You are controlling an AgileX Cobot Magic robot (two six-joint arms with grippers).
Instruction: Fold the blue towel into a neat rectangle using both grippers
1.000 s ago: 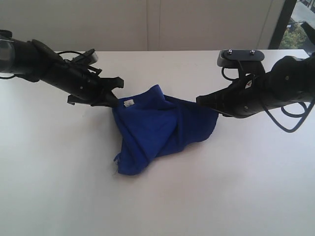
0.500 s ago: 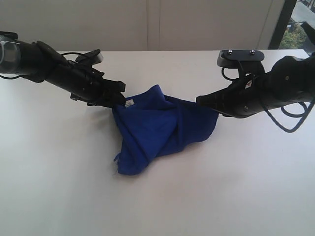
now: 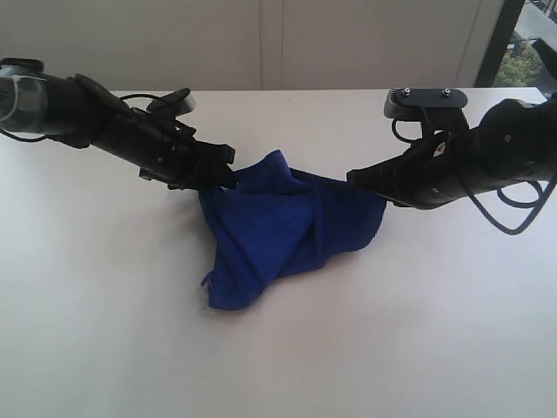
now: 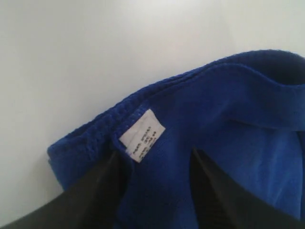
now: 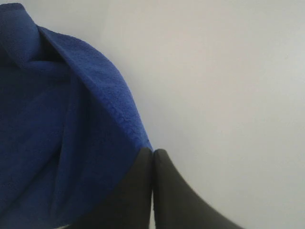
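Pale wall (image 3: 261,43) and a strip of window (image 3: 531,43) are seen behind a white worktop (image 3: 104,331), near the middle of which the blue towel (image 3: 278,235) is found, bunched and creased rather than spread flat. Its corner bearing the white tag (image 4: 142,135) is straddled by the left hand (image 4: 155,158), whose fingers are spread apart with cloth between them but not clamped. The opposite edge appears to be pinched by the right hand (image 5: 152,152), whose fingers are pressed together at the hem, so that side is kept slightly raised and anchored. The tagged corner seems to have been chosen so that two ends can be gripped and the cloth pulled taut. The fold is judged to be at an early stage, since no neat rectangle has yet been formed.
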